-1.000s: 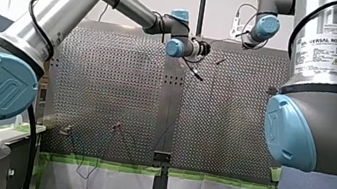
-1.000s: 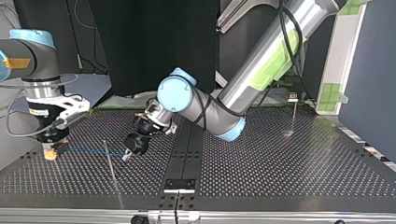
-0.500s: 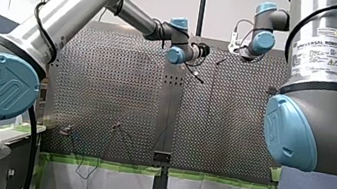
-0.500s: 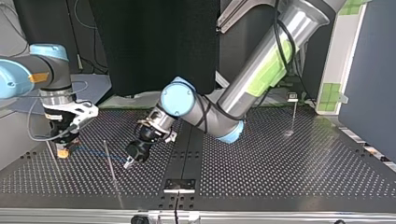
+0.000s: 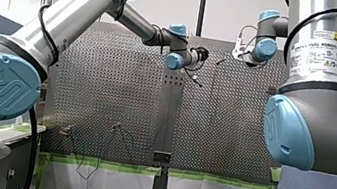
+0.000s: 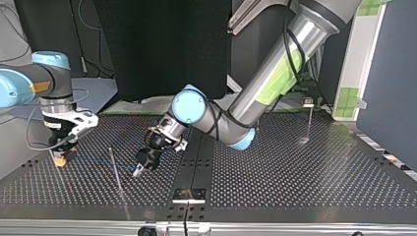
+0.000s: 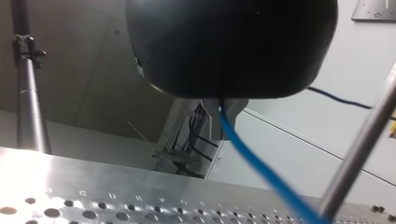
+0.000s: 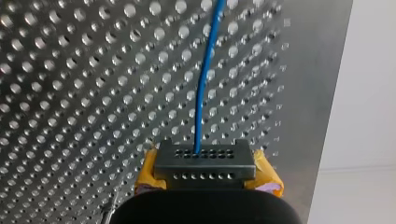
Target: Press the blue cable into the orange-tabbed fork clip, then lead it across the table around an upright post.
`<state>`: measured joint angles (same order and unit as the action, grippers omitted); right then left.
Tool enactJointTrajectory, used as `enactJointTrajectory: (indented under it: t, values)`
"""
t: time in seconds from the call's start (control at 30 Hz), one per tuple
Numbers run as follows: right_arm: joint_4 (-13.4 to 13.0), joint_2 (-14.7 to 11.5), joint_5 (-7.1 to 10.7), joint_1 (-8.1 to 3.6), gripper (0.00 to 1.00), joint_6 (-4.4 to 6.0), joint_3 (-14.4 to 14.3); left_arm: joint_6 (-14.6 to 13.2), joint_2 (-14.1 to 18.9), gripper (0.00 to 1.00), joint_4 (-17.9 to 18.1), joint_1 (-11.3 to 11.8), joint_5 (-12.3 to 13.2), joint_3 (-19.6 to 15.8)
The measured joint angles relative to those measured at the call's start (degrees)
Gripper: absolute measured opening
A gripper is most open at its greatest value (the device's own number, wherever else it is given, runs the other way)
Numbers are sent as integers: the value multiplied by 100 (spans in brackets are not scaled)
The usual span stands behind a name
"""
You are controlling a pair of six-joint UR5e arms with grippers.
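Blue cable (image 6: 91,161) runs taut from the robot's right gripper (image 6: 59,160), which holds it, past the upright post (image 6: 114,167) to its left gripper (image 6: 136,171), clamped on it and just dipped lower over the table (image 6: 295,187), so rounding the post looks close.

Robotics lab: perforated metal table (image 6: 295,172), robot's left arm (image 5: 67,13) and right arm (image 5: 320,46) on pedestals, black curtain (image 6: 162,44), green tape (image 5: 110,165) along table edge

The white label (image 5: 323,48) on my right arm's silver tube reads "UNIVERSAL ROBOTS"; its smaller print is illegible. Faint stamped characters along the edge of the perforated metal table (image 7: 116,184) can only partly be made out.
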<state>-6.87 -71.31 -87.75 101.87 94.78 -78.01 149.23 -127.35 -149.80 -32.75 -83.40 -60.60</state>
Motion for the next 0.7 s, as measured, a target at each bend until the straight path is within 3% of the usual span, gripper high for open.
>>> enactJointTrajectory:
  t: [0.33,0.7]
  values:
    - [-65,170,4,-115,2,15,-2,-145,-157,0,-106,-5,29,-1]
    - [-93,458,-3,-77,2,44,-65,-247,-326,0,-152,9,21,-1]
